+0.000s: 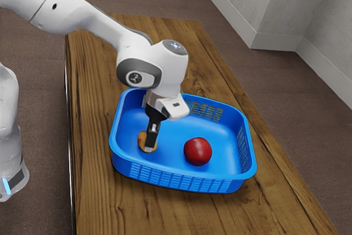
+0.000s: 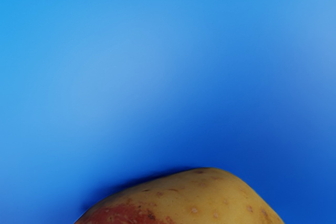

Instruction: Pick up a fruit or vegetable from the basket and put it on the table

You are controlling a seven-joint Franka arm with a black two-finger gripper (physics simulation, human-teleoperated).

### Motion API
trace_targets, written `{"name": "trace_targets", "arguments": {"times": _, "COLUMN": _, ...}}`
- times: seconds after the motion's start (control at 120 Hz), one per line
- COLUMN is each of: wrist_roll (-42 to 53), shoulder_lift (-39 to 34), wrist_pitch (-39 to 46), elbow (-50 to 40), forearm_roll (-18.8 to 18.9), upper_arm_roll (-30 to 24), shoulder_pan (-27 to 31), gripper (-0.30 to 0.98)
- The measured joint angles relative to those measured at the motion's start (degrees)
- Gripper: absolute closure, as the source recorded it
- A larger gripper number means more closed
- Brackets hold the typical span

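Down at the potato (image 1: 142,141) near the blue basket's (image 1: 176,181) edge, the jaws (image 1: 148,148) are poking in, wide or gripping, I can't tell!

the white arm (image 1: 82,12) comes in from the exterior view's upper left and slopes down toward its right. at the bend of the wrist (image 1: 146,67), a dark grey band wraps the white shell, and the arm turns downward there. below it hangs the black gripper (image 1: 149,148), pointing down, its tip end leaning slightly toward the exterior view's left. a white lower section (image 1: 8,130) stands at that view's left edge, with a blue light strip (image 1: 6,186).
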Motion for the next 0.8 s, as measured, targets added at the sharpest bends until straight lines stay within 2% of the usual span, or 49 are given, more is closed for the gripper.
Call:
{"name": "trace_targets", "arguments": {"times": 0.425, "wrist_roll": 0.4, "shoulder_lift": 0.7, "wrist_pitch": 2.3, "elbow": -1.9, "forearm_roll": -1.5, "upper_arm_roll": 0.4, "shoulder_pan": 0.2, "gripper": 0.11}}
{"name": "trace_targets", "arguments": {"times": 0.692, "wrist_roll": 0.5, "shoulder_lift": 0.8, "wrist_pitch": 2.6, "elbow": -2.0, "forearm_roll": -1.9, "upper_arm_roll": 0.4, "shoulder_pan": 0.5, "gripper": 0.05}}
{"name": "trace_targets", "arguments": {"times": 0.8, "wrist_roll": 0.4, "shoulder_lift": 0.7, "wrist_pitch": 2.4, "elbow": -2.0, "forearm_roll": -1.9, "upper_arm_roll": 0.4, "shoulder_pan": 0.5, "gripper": 0.09}}
